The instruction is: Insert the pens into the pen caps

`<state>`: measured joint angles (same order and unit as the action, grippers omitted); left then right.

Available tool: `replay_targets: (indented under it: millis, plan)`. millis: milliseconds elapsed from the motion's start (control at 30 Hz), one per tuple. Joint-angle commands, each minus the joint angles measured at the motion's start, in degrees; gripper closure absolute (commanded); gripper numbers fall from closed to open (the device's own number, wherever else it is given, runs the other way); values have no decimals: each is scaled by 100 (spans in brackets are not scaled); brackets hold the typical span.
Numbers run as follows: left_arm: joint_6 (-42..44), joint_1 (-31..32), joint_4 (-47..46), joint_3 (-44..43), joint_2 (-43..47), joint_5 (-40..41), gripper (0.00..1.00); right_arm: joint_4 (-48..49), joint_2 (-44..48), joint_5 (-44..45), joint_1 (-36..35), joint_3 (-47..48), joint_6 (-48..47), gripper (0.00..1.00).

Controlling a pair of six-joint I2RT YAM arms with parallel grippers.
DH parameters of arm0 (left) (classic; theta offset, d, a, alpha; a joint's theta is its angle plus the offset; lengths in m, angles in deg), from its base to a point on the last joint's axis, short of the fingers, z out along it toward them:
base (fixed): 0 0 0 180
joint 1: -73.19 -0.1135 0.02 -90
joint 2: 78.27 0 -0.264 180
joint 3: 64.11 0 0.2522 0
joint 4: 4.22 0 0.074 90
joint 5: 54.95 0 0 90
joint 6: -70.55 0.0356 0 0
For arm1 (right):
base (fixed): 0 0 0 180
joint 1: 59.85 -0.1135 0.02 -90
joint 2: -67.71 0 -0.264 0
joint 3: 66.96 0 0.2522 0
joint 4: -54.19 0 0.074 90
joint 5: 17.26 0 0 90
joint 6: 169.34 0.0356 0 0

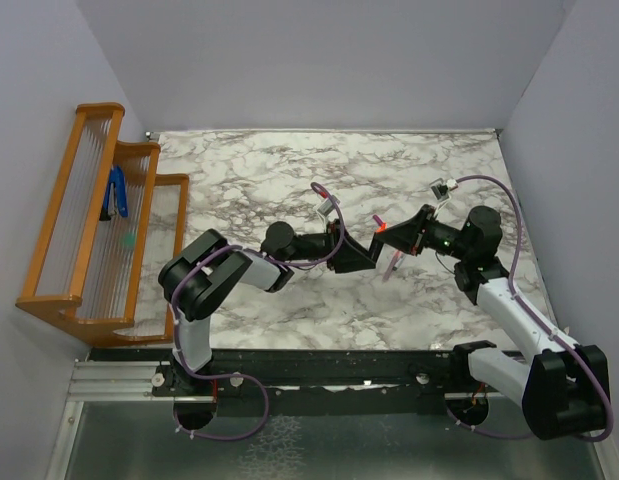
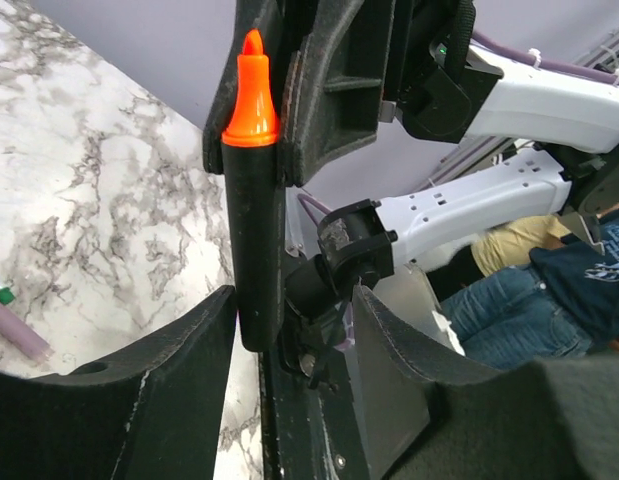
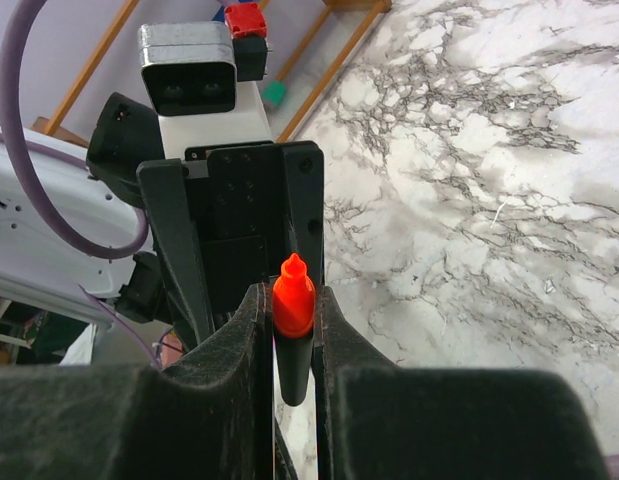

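black marker (image 3: 292, 345) barrel half hidden between right pincer (image 3: 289, 330) fingers

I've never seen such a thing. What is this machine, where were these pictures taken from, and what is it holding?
These are two robot arms bolted to a marble-patterned table. One picture looks down from above; the other two come from cameras on each wrist. The right arm has its jaws shut on a thick black marker with an orange tip. The left arm faces it, jaws open around the marker's lower end. A thin pale-mauve pen lies on the table; a wooden rack stands at the left.
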<state>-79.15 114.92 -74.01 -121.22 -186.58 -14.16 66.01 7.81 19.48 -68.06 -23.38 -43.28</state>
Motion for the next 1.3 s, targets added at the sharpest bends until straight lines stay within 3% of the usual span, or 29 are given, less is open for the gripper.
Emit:
replay_targets:
  millis: [0, 333, 800, 933, 1067, 1233, 1267]
  plan:
    - [605, 23, 368, -77, 300, 345, 50, 6, -21, -127, -68, -62, -73, 99]
    - [955, 30, 852, -102, 403, 490, 56, 115, -121, -83, -142, -91, -37, 99]
    - [1020, 99, 920, -181, 183, 409, 56, 265, -245, 9, -225, -97, 15, 99]
    - [1031, 98, 928, -183, 145, 395, 69, 299, -260, 34, -247, -121, 22, 99]
    - [1023, 102, 943, -205, 88, 361, 97, 300, -272, 43, -252, -117, 10, 99]
    - [1088, 98, 938, -193, 86, 334, 100, 156, -261, 123, -255, -102, -45, 99]
    - [1103, 99, 948, -195, 99, 326, 100, 47, -255, 203, -257, -83, -95, 94]
